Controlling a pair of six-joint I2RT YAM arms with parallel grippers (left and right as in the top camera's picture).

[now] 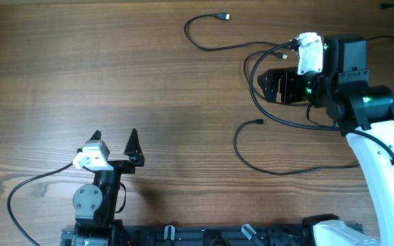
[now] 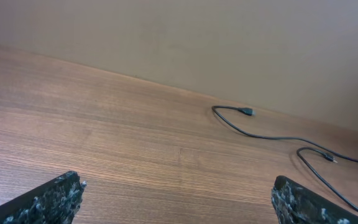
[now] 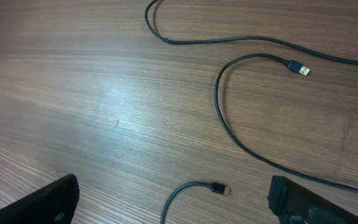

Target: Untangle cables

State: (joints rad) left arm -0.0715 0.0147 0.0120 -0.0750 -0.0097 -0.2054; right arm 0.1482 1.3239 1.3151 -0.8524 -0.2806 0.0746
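Black cables (image 3: 217, 99) beyond right gripper (image 3: 174, 182) fingers (image 3: 48, 202)

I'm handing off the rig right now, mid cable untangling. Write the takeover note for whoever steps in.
Left gripper: open, empty, low on the left, away from the cables.
Right gripper: open, empty, hovering over the cables.
Cables: three, all on the right half of the table; plug ends lie apart.
Done: no crossings in the visible lengths.
Left: check the stretches hidden under the right arm.
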